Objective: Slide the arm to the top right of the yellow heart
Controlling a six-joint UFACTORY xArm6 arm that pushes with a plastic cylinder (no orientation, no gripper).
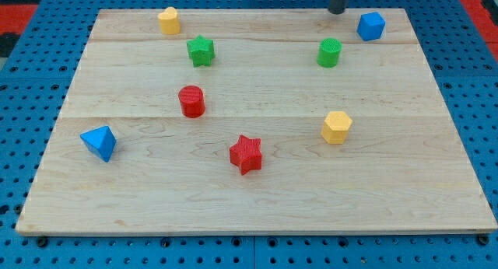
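My tip [338, 12] shows at the view's top edge, a dark rod end resting on the wooden table [257, 191] near its far rim, just to the left of the blue cube [371, 26] and above the green cylinder [329, 53], touching neither. There are no jaws on this arm, only the straight rod, so nothing is clasped or let go. The yellow heart [169, 21] stands near the table's top left corner, well apart from my tip, which lies far to its right at about the same height in the view. Just below and right of the heart sits the green star [201, 50]. Further down, left of the middle, is the red cylinder [191, 101], and below and right of it the red star [247, 154]. A blue pyramid-like block [99, 142] lies near the table's left edge. A yellow hexagonal block [336, 127] sits right of the middle, below the green cylinder. All blocks stand apart from one another. Around the table runs a blue perforated board [31, 75].
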